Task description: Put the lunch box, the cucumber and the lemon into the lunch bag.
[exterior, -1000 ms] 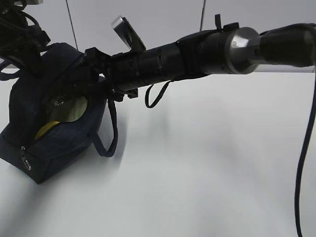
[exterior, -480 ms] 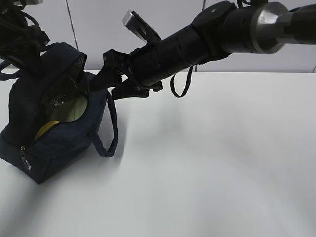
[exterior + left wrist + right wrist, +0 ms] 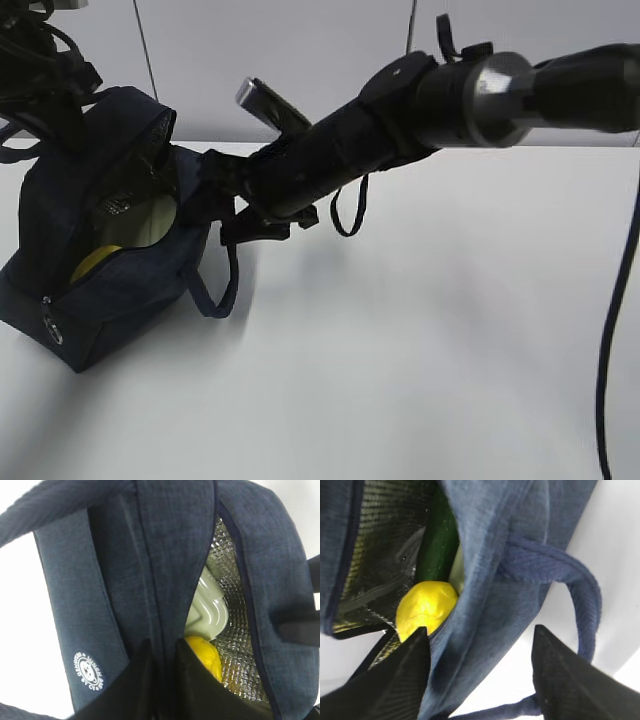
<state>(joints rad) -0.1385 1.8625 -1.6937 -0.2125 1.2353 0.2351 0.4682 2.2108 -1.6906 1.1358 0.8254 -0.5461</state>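
Contents: lunch box [image 3: 206,611], cucumber [image 3: 437,535] and lemon [image 3: 426,607] lie inside the lunch bag [image 3: 105,290], table's left edge.
Left gripper [image 3: 159,680]: apparently clenched on bag rim.
Right gripper [image 3: 480,675]: released, straddling bag wall.
Risk: snagging the handle [image 3: 570,590] could tip the bag.

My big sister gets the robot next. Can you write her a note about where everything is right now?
Left gripper: shut on the lunch bag, pinching one edge of its opening.
Right gripper: open, its fingers either side of the bag's other wall, beside a loop handle.
In the bag: the lemon, the cucumber and the lunch box, its pale green lid showing.
Done: all three things are inside.
Left: probably pinching the bag's top edges together, then letting go and backing both arms away. The bag is open.
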